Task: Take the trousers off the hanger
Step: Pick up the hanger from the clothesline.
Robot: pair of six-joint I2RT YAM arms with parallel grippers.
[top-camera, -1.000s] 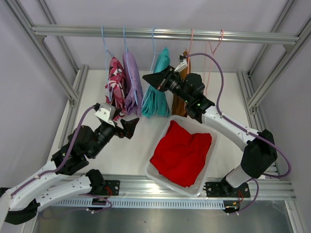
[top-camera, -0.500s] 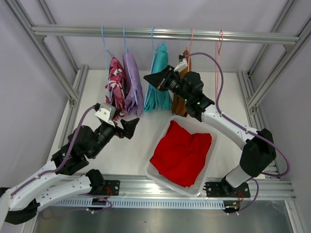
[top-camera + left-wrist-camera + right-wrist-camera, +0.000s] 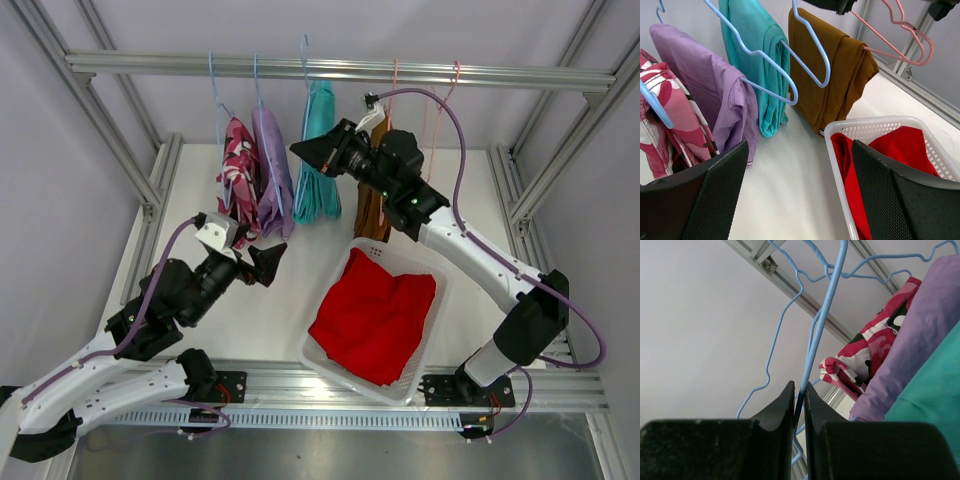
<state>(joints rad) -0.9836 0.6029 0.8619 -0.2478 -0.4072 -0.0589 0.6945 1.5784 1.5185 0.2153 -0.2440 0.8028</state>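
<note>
My right gripper (image 3: 300, 152) (image 3: 799, 387) is shut on the thin wire of a blue hanger (image 3: 305, 62) (image 3: 832, 285). That hanger carries the teal trousers (image 3: 320, 165) (image 3: 757, 55), and its hook stands at about rail height. On other blue hangers hang the camouflage trousers (image 3: 237, 170) (image 3: 870, 347) and the lilac trousers (image 3: 272, 160) (image 3: 705, 85). The rust-brown trousers (image 3: 372, 205) (image 3: 835, 75) hang behind my right wrist. Red trousers (image 3: 375, 310) (image 3: 900, 145) lie in the white basket (image 3: 330, 365) (image 3: 840, 165). My left gripper (image 3: 270, 262) (image 3: 800, 170) is open well above the table, holding nothing.
One empty pink hanger hangs at the right end of the metal rail (image 3: 500, 74). Frame posts stand at both sides of the white table (image 3: 260, 320). The basket sits at the front right.
My right gripper has risen, lifting the blue hanger and the teal trousers upward along with it. The left arm has not moved.
</note>
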